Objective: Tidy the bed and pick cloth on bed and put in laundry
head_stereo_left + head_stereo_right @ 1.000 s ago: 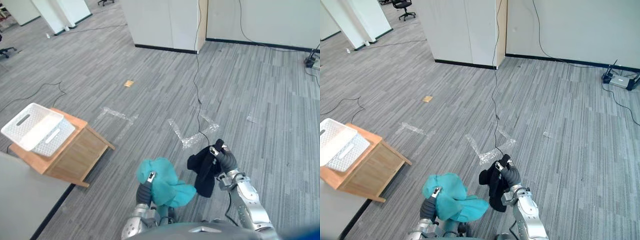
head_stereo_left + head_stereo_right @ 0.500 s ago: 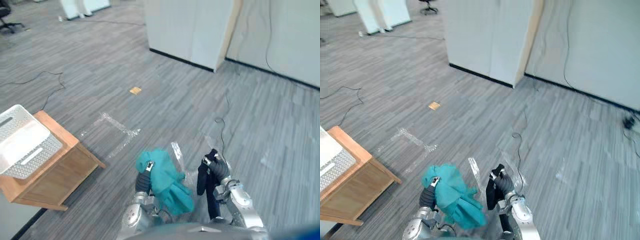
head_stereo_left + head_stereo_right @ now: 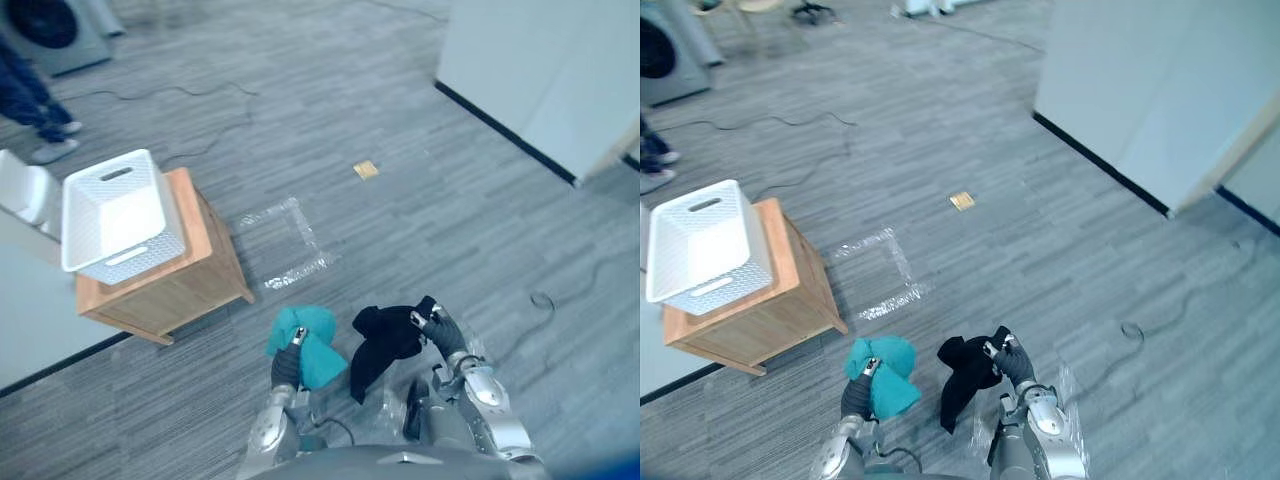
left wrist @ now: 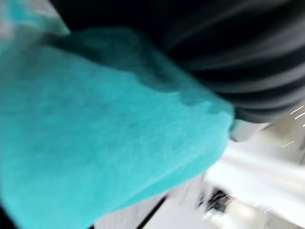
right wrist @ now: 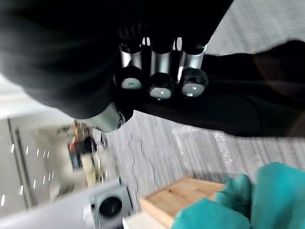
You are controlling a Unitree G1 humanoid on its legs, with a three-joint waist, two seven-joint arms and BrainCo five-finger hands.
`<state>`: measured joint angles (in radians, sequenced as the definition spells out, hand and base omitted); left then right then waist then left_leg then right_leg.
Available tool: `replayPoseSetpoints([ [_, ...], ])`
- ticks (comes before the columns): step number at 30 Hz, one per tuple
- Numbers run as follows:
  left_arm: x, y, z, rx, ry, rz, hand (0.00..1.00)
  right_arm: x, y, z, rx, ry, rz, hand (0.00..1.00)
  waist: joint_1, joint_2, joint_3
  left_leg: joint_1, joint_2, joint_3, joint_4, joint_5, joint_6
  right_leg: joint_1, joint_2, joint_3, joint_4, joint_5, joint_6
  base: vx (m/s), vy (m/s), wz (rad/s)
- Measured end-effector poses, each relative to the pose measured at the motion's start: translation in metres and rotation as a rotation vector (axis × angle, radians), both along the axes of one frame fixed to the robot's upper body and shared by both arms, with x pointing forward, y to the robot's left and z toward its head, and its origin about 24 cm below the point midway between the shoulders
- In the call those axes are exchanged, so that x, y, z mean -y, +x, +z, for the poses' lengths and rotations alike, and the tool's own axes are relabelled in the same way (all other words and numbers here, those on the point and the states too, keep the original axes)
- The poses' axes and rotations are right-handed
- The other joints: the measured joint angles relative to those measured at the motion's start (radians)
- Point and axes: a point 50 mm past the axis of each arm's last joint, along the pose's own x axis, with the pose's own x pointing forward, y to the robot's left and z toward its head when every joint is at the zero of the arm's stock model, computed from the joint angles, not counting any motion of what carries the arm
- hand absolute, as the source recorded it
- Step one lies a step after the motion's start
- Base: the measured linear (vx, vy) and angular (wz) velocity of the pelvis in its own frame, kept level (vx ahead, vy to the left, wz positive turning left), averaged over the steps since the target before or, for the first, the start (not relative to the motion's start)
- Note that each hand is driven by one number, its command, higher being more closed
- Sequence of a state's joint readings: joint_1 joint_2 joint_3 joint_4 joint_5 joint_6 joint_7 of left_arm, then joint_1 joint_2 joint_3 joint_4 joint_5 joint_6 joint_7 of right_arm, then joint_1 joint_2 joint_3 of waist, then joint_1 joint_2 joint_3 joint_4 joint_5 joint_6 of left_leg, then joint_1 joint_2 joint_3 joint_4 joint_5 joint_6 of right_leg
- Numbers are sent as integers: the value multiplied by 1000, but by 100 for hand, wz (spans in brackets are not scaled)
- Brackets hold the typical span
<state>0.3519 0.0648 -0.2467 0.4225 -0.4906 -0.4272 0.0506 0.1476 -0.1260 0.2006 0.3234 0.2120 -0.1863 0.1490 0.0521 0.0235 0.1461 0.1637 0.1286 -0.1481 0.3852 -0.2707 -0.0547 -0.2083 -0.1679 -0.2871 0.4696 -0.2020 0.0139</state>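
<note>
Grey plank flooring runs under me, and both cloths are off the bed and in my keeping. Closest in, at 11 o'clock, the teal cloth is bunched in my left hand. The hand is in plain sight, its fingers closed on the cloth. The bundle is a rounded ball with no real long axis, its lobes pushed up and away from me.

At 1 o'clock my right hand has its fingers curled tight into the black cloth. That piece is stretched out, its long axis running from the hand across toward 7 o'clock, with the free end trailing low beside the teal bundle. A second ago it hung straight down, so I judge the turn has swung it.

Farther out, what has changed is the view, not the things: my head has swung round. The wooden table with the white basket on it was at the far left edge and now sits whole at 10 o'clock. A taped outline lies just beyond my hands, and a small tan piece at 12.

Farthest, a washing machine and a person's legs have come into sight near 10 o'clock, with a white partition at 2. I judge I now face the laundry end, with carrying and dropping left.
</note>
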Motion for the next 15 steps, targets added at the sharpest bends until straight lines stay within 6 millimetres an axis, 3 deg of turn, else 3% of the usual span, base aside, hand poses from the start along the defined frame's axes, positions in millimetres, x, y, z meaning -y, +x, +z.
replayPoseSetpoints([
  [3,-3,-8,-3,-21,-17,39,100,0,-2,-5,-66,-12,-2,100,6,51,7,-179,88,62,375,130,-30,148,73,-89,-146,-16,-4,207,-226,60],
  [4,1,-14,-5,-34,-36,46,100,5,-9,-1,14,47,4,100,22,59,10,-283,110,147,561,123,-22,219,85,-106,-214,-9,-24,214,-144,43],
  [6,2,-18,-4,-34,-50,66,100,7,-7,6,57,105,9,100,20,62,7,-330,93,212,597,86,-17,250,78,-110,-250,-6,-32,235,-102,18],
  [8,0,-13,4,10,-55,83,100,11,-4,19,158,118,41,100,22,60,7,-375,49,296,513,20,-23,294,63,-124,-304,7,-42,275,-24,0],
  [10,-2,-5,13,59,-59,92,100,14,-2,29,231,119,72,100,16,60,7,-373,6,362,315,-7,-27,350,52,-147,-336,22,-20,318,53,19],
  [11,-1,-1,17,81,-66,92,100,16,0,37,269,115,81,100,16,59,7,-371,-27,392,179,2,-26,374,44,-168,-353,25,-13,405,108,33],
  [13,1,7,21,103,-70,88,100,16,2,47,314,109,93,100,15,60,5,-346,-64,451,-53,114,-10,400,35,-198,-357,23,18,326,116,32],
  [14,0,11,23,112,-65,93,100,14,4,51,331,107,98,100,17,52,1,-302,-88,499,-158,208,107,429,22,-210,-361,12,51,322,123,38],
  [15,-2,12,23,109,-58,106,100,11,7,55,341,114,95,100,20,20,-10,-277,-125,500,-207,228,129,441,3,-227,-372,18,68,315,116,44],
])
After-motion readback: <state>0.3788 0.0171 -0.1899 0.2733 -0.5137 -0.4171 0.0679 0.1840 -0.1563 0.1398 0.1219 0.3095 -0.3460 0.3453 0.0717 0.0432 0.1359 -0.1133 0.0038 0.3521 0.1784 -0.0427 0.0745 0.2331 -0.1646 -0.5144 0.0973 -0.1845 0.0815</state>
